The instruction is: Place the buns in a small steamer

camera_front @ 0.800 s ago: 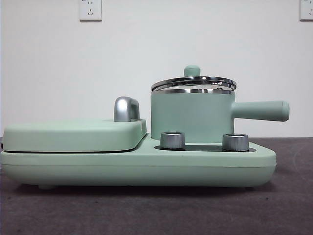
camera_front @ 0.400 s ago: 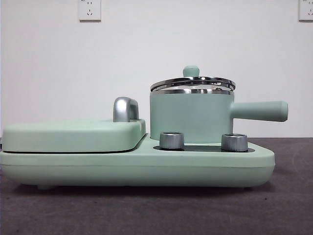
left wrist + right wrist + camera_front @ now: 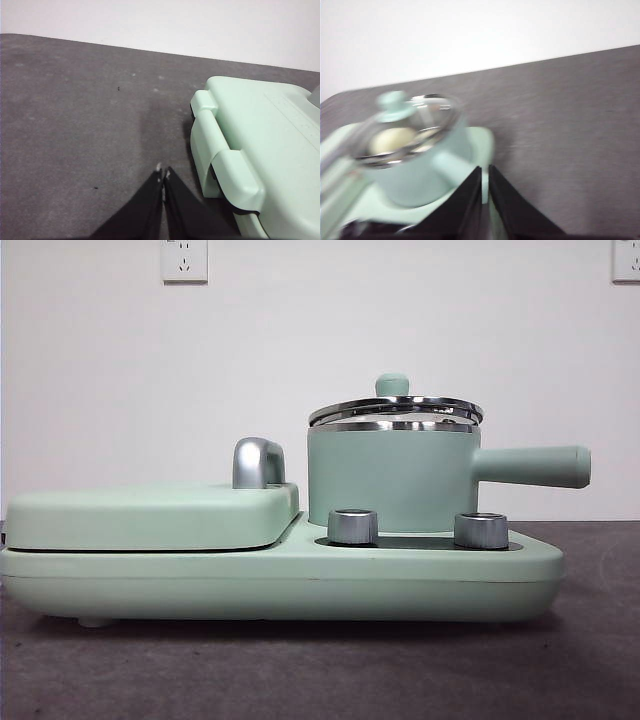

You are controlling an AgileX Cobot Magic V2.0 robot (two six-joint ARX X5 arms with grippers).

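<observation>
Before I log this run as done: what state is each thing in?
small steamer: upright on the cooker base, glass lid on.
bun: inside the steamer, seen through the lid.
griddle lid: closed.
left gripper: shut, empty.
right gripper: shut, empty.

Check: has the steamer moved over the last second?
No. The steamer stands in the same spot beside the griddle lid's chrome handle, lid on.

place: lab-style test bench | wall: bare white wall point(image 3: 320, 360) with two wall sockets point(image 3: 184, 260) high up | surface: dark grey felt-like table cover point(image 3: 75, 125) | props: one mint-green toy cooker point(image 3: 280, 570), staged alone
</observation>
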